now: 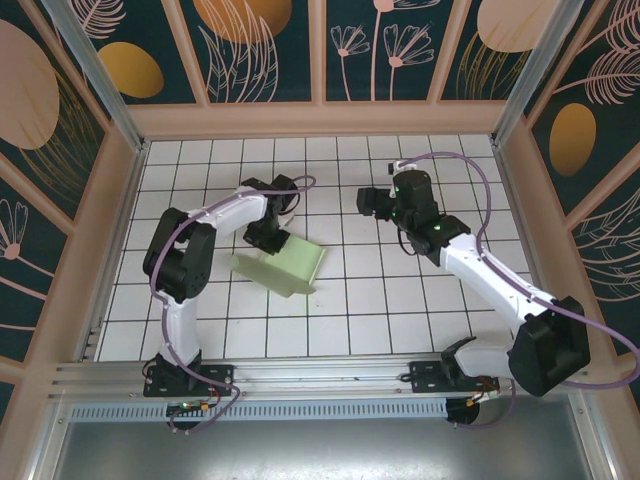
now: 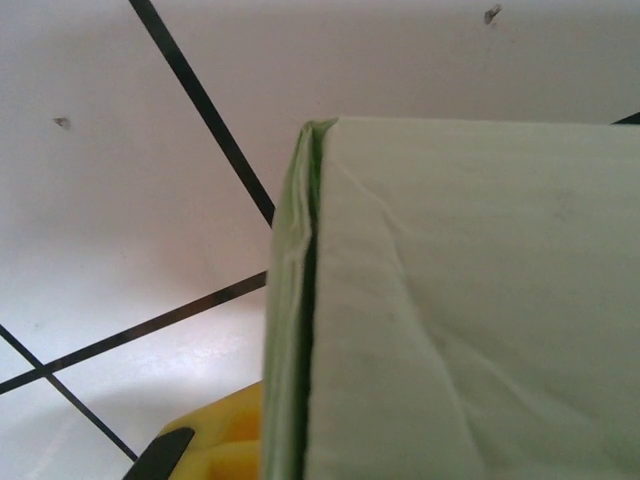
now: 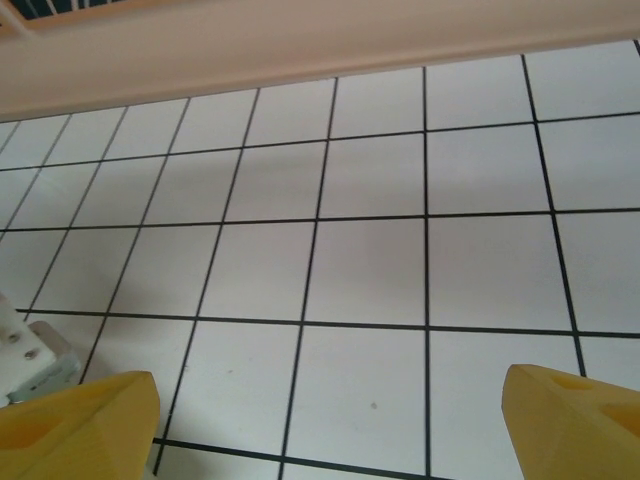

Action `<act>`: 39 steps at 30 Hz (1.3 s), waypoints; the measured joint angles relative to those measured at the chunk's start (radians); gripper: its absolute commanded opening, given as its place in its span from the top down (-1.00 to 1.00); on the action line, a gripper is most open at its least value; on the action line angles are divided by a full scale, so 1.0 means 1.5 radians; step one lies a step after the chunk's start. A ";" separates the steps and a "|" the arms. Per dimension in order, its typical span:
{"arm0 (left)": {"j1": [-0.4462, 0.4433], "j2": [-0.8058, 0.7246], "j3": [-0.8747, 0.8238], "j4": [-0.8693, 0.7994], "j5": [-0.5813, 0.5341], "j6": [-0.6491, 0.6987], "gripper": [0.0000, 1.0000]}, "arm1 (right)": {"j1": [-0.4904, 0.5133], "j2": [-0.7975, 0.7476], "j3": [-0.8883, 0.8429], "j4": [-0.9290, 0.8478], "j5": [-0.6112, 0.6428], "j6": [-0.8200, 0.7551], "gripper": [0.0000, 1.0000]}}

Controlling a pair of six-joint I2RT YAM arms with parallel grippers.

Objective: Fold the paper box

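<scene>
Bottom of the top view: I see the left arm point(image 1: 178, 300) and the right arm point(image 1: 500, 290) mounted on a metal rail point(image 1: 320, 372) at the near edge of the white tiled table point(image 1: 350, 320).

Further in, just left of frame centre, the paper box point(image 1: 285, 265) sits on the tiles; it is pale green and partly folded, with one panel raised and tilted and a flat flap reaching toward the lower left; I cannot tell how many folds are done.

The left gripper point(image 1: 268, 235) meets the box at its upper left edge; in the left wrist view the box point(image 2: 450, 300) occupies the right half of the frame, its doubled wall showing a dark seam; one yellow finger point(image 2: 225, 445) at the bottom edge lies against the outer face of that wall; the fingers are pressed together, pinching the card.

The right gripper point(image 1: 365, 200) hangs above bare tiles, upper right of frame centre, well apart from the box; in the right wrist view its yellow fingers point(image 3: 75, 425) sit in the lower left and lower right corners, spread wide, with nothing but tiles between them.

Farthest back, a pale wooden wall point(image 1: 320, 120) borders the table; it crosses the top of the right wrist view.
</scene>
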 measured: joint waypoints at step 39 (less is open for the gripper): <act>0.110 -0.589 -0.277 0.280 -0.192 -0.170 -0.98 | 0.068 0.266 0.074 0.054 -0.132 -0.111 -0.85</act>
